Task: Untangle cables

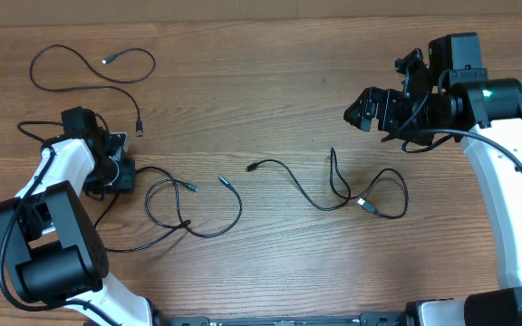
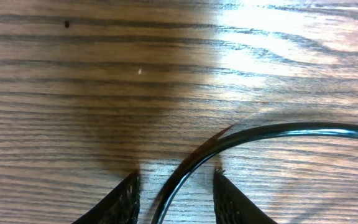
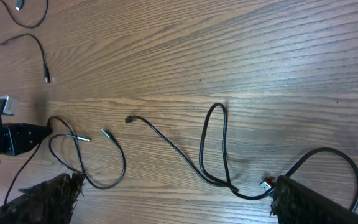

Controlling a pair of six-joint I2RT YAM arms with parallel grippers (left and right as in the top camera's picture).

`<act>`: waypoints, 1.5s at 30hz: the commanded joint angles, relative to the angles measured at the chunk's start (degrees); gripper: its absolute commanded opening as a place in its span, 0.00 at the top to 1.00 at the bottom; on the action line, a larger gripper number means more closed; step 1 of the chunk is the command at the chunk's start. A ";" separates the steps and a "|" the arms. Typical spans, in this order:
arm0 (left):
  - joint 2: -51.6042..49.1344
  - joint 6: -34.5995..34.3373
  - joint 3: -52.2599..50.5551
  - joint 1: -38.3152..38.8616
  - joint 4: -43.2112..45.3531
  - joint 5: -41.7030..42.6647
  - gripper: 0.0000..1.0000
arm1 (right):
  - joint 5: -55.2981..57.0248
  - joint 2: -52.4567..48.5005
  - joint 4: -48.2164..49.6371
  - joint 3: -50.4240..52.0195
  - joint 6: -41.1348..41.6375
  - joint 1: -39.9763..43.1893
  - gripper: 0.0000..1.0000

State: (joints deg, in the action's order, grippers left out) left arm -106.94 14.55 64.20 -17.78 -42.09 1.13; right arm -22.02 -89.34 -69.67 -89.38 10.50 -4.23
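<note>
Down on the left side of the table [image 1: 270, 281], the left arm is right at the wood. Its left fingers [image 2: 120, 202] stand partly apart, and a black cable [image 2: 278, 130] curves in from the right and runs down between them. There's a gap beside the cord, so it is not pinched. From overhead, that is the middle cable [image 1: 148, 201]. It lies in loose overlapping loops just right of the left fingers, with 2 small plugs [image 1: 191, 188] lying free near the top of the loops.

Across the table, the right fingers [image 3: 48, 199] are spread as wide as they go and carry nothing. They hang above the far right of the table, well apart from any cord.

That makes 3 cables in all, each lying on its own. A second cable [image 1: 138, 119] snakes across the far left corner, one end just beside the left arm. A third cable [image 1: 297, 186] runs right of centre from a plug end, through a tall narrow loop, to a wider loop near the right arm.
</note>
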 commanded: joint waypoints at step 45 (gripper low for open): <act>11.15 -16.09 56.06 -0.20 -37.64 30.38 0.95 | 0.57 -0.17 0.22 0.15 -0.04 -0.22 0.00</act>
State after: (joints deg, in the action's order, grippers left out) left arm -99.39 -0.54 116.71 -17.78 -80.18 25.43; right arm -22.04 -89.34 -69.76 -89.38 10.48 -4.23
